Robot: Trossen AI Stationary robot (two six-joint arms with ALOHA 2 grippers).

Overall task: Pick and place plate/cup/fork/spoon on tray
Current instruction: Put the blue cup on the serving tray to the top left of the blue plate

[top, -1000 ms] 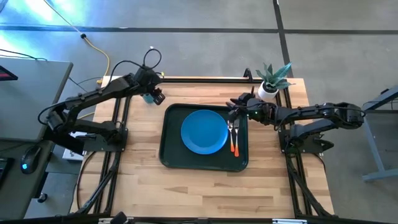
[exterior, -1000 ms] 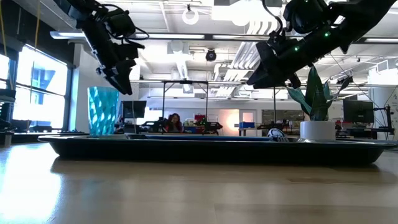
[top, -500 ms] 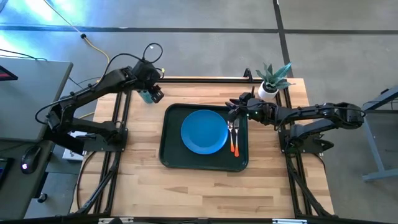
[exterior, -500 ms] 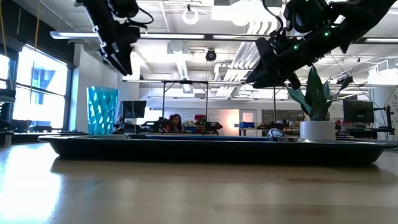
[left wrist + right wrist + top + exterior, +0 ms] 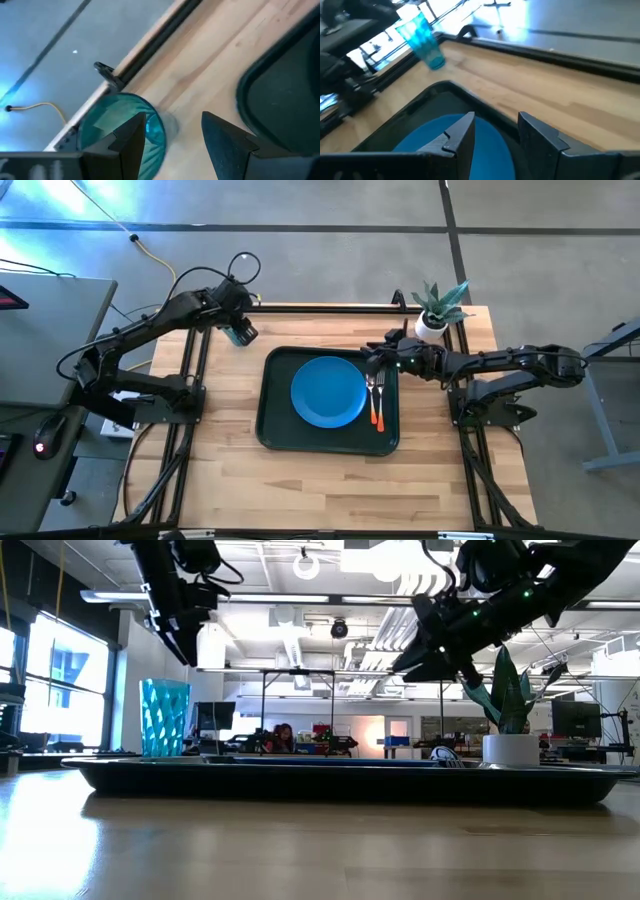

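Note:
The teal cup (image 5: 235, 336) stands upright on its base on the table, just beyond the tray's far left corner; it also shows in the low view (image 5: 165, 718) and the left wrist view (image 5: 116, 131). My left gripper (image 5: 241, 330) hangs open above it (image 5: 178, 625), touching nothing. The blue plate (image 5: 328, 392) lies flat in the dark green tray (image 5: 270, 430). The fork and the spoon (image 5: 376, 402) lie side by side in the tray, right of the plate. My right gripper (image 5: 377, 358) is open and empty above the tray's far right part (image 5: 495, 131).
A white pot with a spiky green plant (image 5: 432, 326) stands at the table's far right corner, close behind my right arm. A black rail (image 5: 330, 307) runs along the far edge. Bare wood (image 5: 330, 490) lies between the tray and the near edge.
My left gripper has risen from beside the cup's upper part to well above it and has shifted a little toward the table's left edge. The cup has stayed where it was.

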